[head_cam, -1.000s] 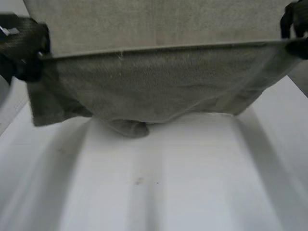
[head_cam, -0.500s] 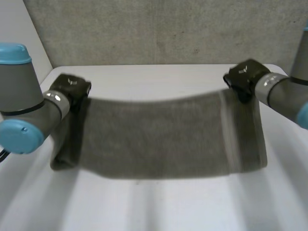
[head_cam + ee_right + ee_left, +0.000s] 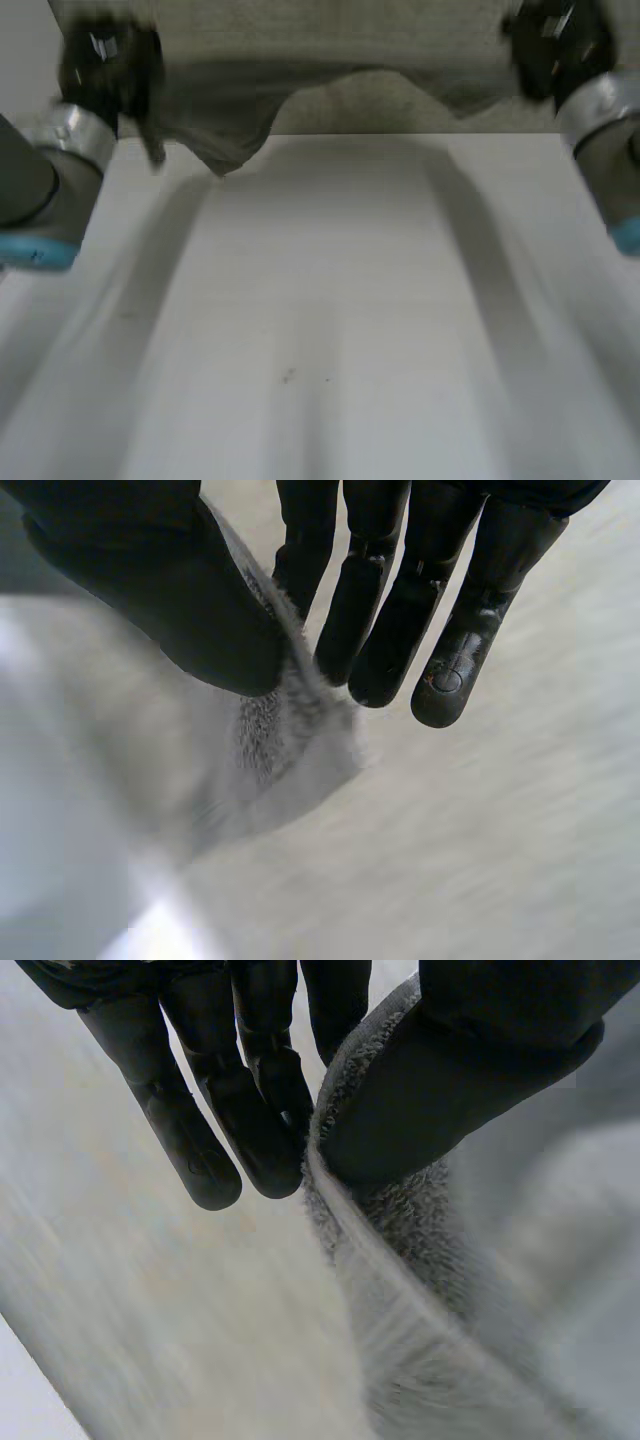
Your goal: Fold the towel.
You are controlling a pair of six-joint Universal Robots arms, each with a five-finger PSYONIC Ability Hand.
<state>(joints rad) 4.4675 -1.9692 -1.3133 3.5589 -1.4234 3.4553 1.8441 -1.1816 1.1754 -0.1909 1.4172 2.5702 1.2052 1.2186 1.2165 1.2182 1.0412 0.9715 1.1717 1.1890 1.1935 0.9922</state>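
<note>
Your left robot hand (image 3: pixel 105 65) pinches the towel (image 3: pixel 225 125) along its top edge, thumb pressed against straight fingers (image 3: pixel 205 1140). Your right robot hand (image 3: pixel 555 45) pinches a corner the same way, thumb against fingers (image 3: pixel 440 650). The towel hangs between them over the far end of the table (image 3: pixel 330 330) and sags lowest near the left hand; whether that tip touches the table, I cannot tell. The step looks like spreading it to lay flat, so level both hands, draw the top edge taut, and let the hanging hem land first. The white table looks smooth, with small specks (image 3: pixel 288 376), and a grey wall (image 3: pixel 400 105) stands behind.
</note>
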